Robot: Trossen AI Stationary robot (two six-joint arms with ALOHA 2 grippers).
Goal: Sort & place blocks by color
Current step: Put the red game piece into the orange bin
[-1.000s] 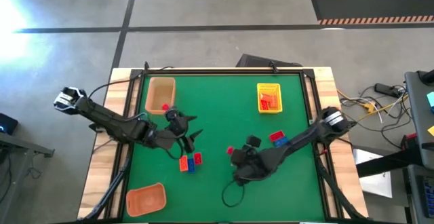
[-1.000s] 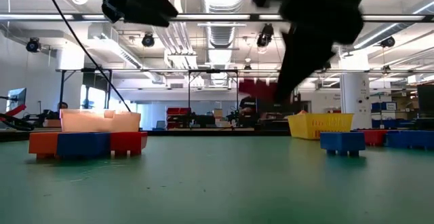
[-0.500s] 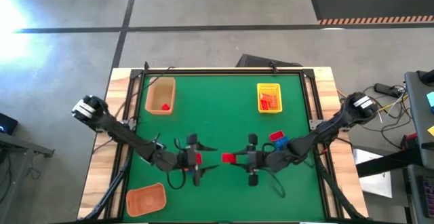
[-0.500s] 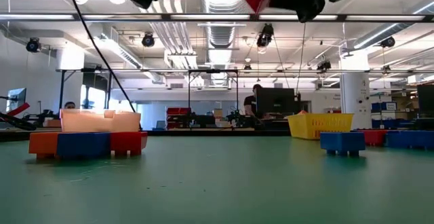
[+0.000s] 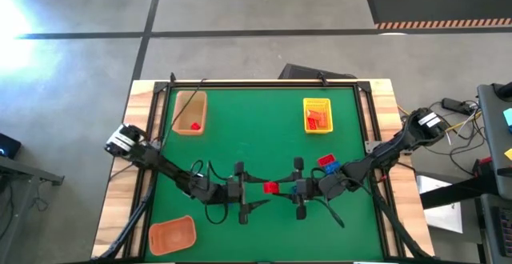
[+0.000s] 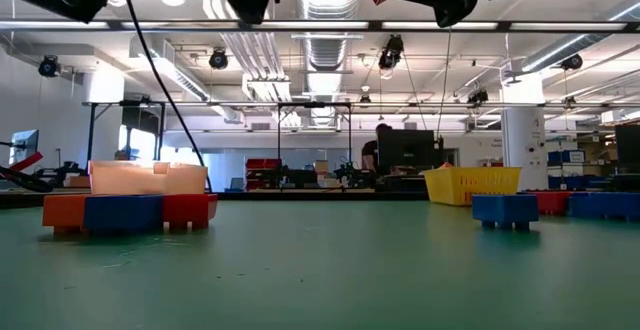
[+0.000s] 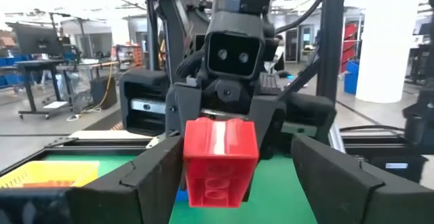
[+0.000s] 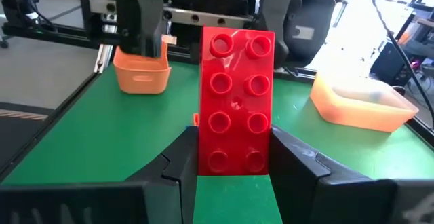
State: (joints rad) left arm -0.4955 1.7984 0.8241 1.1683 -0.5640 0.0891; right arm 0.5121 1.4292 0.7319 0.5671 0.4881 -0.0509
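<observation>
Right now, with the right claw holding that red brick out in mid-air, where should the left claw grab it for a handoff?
Take the free end of the red brick, the half sticking out past the right claw. The left claw faces it head-on, open, so come straight in and close on the two long smooth sides, not the studded face.

No legible text, label, brand, number or sign is found in any view. The red brick (image 8: 235,102) carries only plain studs. Small labels on the equipment in the room beyond the table are too small to read.
</observation>
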